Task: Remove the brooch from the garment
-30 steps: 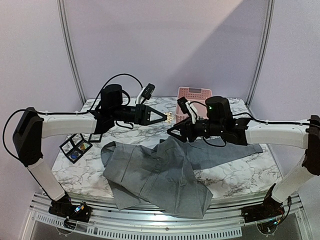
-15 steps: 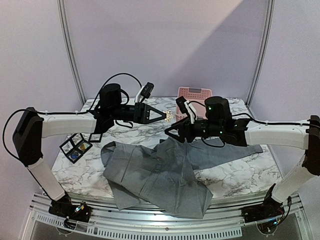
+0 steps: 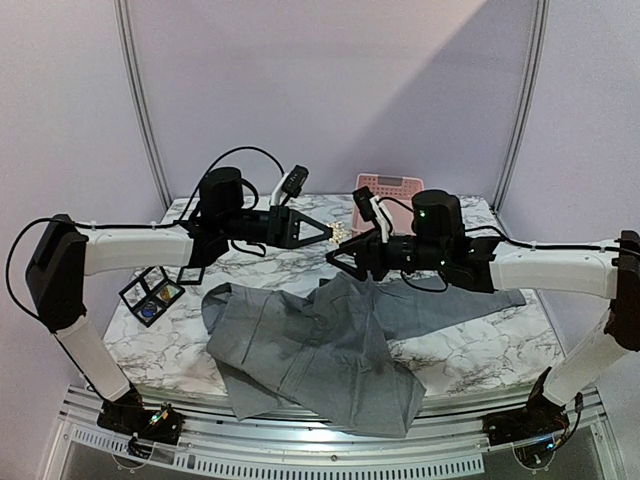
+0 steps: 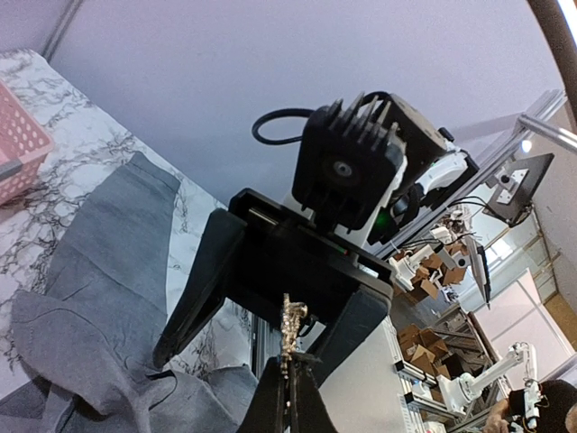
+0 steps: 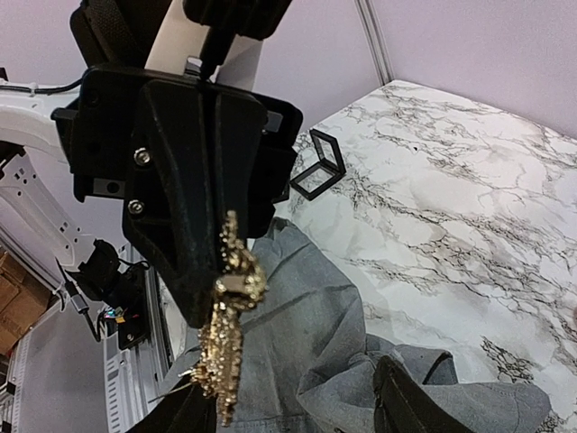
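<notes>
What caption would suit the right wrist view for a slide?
The left gripper holds the gold brooch clear of the garment, facing the open right gripper.

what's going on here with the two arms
The left gripper is shut on a gold brooch, holding it up above the table. The right gripper is open, facing it close by, holding nothing. The grey garment lies crumpled on the table below, brooch already off it.

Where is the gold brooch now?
Middle of the top view: the brooch is pinched by the left pincer, beside the right pincer, above the garment.
</notes>
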You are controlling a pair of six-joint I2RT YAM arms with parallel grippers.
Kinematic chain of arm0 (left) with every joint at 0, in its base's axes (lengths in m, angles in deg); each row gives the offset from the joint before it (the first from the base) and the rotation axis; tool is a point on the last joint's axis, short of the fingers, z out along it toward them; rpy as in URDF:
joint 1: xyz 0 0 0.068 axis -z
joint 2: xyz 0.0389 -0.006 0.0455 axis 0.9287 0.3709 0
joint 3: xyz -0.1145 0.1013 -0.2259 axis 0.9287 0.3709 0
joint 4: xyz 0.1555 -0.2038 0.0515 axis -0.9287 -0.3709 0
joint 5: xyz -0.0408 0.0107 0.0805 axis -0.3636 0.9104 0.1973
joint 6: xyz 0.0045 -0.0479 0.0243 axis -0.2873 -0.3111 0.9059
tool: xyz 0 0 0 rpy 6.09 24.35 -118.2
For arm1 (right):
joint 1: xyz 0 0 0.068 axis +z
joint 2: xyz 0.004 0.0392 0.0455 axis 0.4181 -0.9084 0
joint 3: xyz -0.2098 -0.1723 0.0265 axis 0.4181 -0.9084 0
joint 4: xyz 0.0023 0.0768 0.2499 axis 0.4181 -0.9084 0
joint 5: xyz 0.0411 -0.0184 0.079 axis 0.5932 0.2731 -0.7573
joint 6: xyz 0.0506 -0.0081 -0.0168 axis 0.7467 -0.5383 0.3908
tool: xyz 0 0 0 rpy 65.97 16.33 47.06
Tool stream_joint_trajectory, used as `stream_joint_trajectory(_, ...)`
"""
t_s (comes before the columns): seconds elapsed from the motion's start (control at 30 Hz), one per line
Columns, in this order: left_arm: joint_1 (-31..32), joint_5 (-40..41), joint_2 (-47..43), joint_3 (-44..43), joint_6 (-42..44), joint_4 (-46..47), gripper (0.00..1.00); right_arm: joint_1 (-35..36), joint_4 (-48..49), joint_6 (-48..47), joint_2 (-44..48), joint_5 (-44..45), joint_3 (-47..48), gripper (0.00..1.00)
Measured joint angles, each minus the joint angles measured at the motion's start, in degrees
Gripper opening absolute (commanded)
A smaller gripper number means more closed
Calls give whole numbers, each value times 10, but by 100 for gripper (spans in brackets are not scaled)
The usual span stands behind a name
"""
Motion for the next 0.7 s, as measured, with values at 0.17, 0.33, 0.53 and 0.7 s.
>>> stream_joint_trajectory(0.17,0,0,2,0,-2,0,0,0,5,3,3,-7,0,56)
stream_joint_trajectory(0.33,0,-4,2,0,-3,1,0,0,15,11,4,-12,0,53)
stream_joint_trajectory(0.53,0,-10,2,0,-9,12,0,0,23,21,4,-17,0,45)
stream_joint_trajectory(0.7,0,-17,2,2,-16,26,0,-6,46,38,4,-40,-2,41)
